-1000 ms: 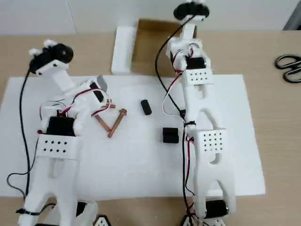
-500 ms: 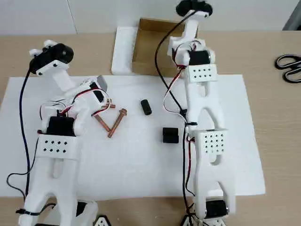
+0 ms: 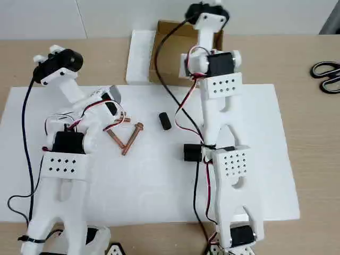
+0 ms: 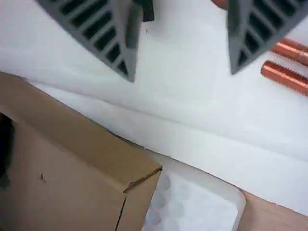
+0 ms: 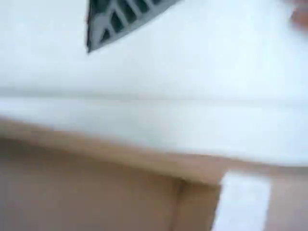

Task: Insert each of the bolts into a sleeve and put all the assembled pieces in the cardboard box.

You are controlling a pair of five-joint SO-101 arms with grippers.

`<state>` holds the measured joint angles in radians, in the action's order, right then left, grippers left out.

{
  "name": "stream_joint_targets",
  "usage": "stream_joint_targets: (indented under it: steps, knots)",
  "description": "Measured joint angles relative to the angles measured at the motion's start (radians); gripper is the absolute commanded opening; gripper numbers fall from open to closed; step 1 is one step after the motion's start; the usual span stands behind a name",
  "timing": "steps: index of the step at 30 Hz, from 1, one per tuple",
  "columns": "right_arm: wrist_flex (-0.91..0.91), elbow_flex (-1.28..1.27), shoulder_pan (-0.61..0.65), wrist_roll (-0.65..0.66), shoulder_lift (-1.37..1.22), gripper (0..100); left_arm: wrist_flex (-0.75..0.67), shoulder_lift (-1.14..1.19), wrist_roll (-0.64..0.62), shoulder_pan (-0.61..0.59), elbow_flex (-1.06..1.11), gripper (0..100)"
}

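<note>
Left gripper (image 4: 182,74) spread wide, empty, beside bolts (image 4: 286,77); right gripper (image 5: 126,19) seemingly over cardboard box (image 3: 170,48), grip state unclear.

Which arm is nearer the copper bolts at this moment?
Left. The left gripper hangs open just beside the bolts; the right arm is far off, at the cardboard box.

Copper bolts (image 3: 133,138), black sleeves (image 3: 165,120), brown cardboard box (image 4: 62,192), white mat (image 3: 159,186); jaws of the left gripper (image 4: 182,74) slatted grey
</note>
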<state>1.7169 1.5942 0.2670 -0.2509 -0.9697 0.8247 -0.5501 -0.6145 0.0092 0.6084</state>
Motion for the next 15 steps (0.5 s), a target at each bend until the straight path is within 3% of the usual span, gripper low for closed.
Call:
stream_joint_targets:
  steps: [9,15]
  knots:
    - [0.009,-0.087,0.084,-0.002,0.002,13.6,0.000,0.000,0.000,0.000,0.000,12]
    - [0.012,-0.293,0.152,-0.002,0.157,13.6,0.000,0.000,0.000,0.000,0.000,12]
